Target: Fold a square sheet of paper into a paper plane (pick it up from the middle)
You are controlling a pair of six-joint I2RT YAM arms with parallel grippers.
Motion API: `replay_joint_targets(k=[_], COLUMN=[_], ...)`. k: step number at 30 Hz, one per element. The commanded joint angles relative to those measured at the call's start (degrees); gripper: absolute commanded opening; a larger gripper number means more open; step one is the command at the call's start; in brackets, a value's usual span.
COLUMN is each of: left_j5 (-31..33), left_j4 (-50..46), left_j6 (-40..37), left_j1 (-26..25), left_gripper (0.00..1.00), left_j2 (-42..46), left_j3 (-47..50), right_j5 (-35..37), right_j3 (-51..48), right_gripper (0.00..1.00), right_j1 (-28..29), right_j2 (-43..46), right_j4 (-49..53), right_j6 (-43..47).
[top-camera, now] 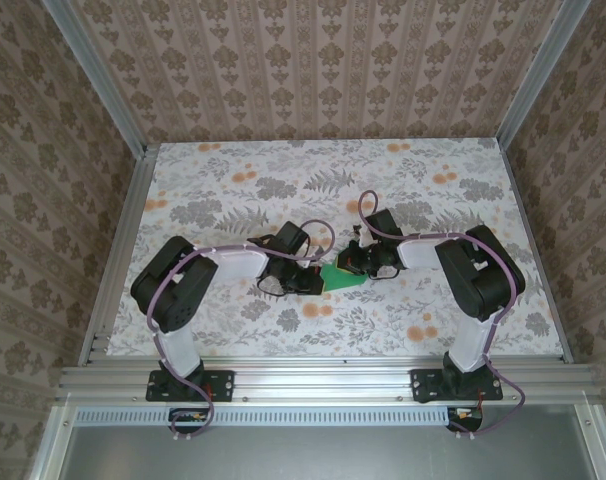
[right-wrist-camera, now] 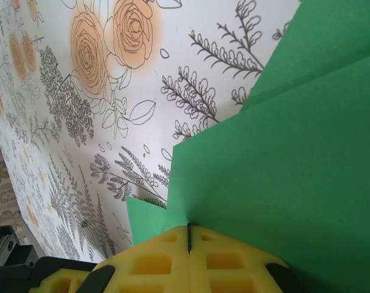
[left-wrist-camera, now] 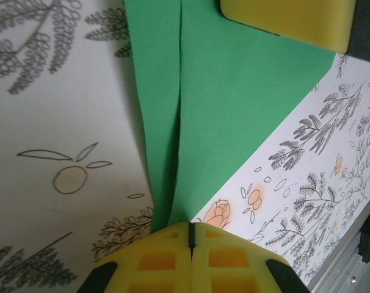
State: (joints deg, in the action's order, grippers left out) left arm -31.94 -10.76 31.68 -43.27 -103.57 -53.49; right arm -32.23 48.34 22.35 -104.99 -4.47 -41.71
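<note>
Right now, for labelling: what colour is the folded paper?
Plain bright green folded paper, best in left wrist view.

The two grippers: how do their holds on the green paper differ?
The left gripper pinches the green paper at a narrow tapering end; the right gripper pinches a broad edge with overlapping layers. The left gripper reaches from the left, the right gripper from the right. Both are yellow-fingered and shut on it.

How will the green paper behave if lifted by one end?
Probably floppy: the paper is thin, so it should droop beyond the left gripper or right gripper pinching it. Its fold likely stiffens it lengthwise. Likely very light; pushing may buckle it.
</note>
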Motion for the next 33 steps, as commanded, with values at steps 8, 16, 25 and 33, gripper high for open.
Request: replay_joint_targets(k=[8,16,25,33], left_j5=[-3.58,10.42,19.68,31.78], left_j4=[3.71,-10.97,-20.20,-27.13], left_j6=[2.74,-2.27,-8.34,-13.23], left_j1=[1.78,1.78,-4.24,-11.49], left_gripper=[0.03,0.23,0.27,0.28], left_j2=[3.34,11.46,4.14,-4.19], left_j3=[2.87,-5.62,-16.34,-25.90], right_j5=[0.66,-0.73,7.93,5.71], right_j3=[0.91,6.28,-2.94,-10.33], right_gripper=[0.08,0.19,0.28,0.37], right_j1=[-0.29,-0.52,-5.80,-7.18], right_j2=[-2.38,7.59,20.14,22.17], right_j4=[5.77,12.12,16.49,14.05], right_j6=[1.72,3.14,3.12,1.20])
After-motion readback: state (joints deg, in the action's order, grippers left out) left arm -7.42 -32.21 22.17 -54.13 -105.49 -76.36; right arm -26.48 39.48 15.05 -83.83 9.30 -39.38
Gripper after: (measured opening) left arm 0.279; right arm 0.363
